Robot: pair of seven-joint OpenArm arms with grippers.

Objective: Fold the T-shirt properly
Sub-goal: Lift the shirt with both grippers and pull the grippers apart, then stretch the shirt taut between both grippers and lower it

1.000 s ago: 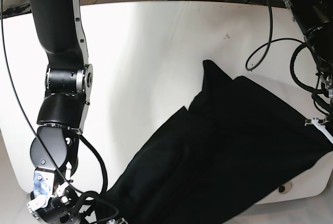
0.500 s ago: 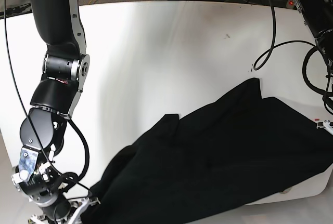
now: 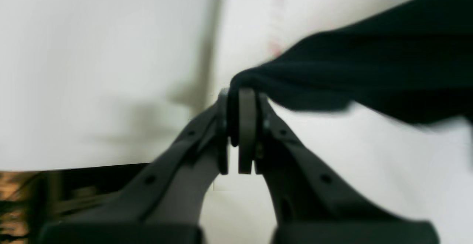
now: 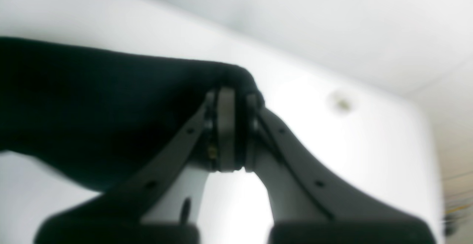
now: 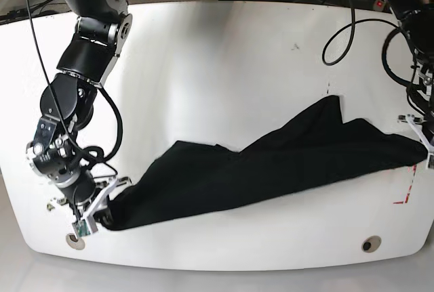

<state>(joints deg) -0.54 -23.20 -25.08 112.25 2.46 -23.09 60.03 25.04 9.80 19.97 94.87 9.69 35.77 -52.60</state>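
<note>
The black T-shirt (image 5: pixel 271 163) is held up in the air, stretched in a long band over the near part of the white table (image 5: pixel 217 61), from low left to right. My right gripper (image 5: pixel 102 216) is shut on its left end, seen close in the right wrist view (image 4: pixel 231 96) with cloth (image 4: pixel 92 103) bunched over the jaws. My left gripper (image 5: pixel 424 144) is shut on its right end, seen in the left wrist view (image 3: pixel 242 96) with cloth (image 3: pixel 369 77) trailing right. The neck mark is hidden.
Red tape marks (image 5: pixel 407 194) lie near the table's right front corner. Two round holes sit in the front edge, one at the right (image 5: pixel 367 244) and one at the left (image 5: pixel 72 239). Black cables (image 5: pixel 339 41) hang over the back right.
Both arms have moved down and apart, keeping the T-shirt in the air over the table. The cloth went from a broad sheet held up near the front edge to a taut band.
</note>
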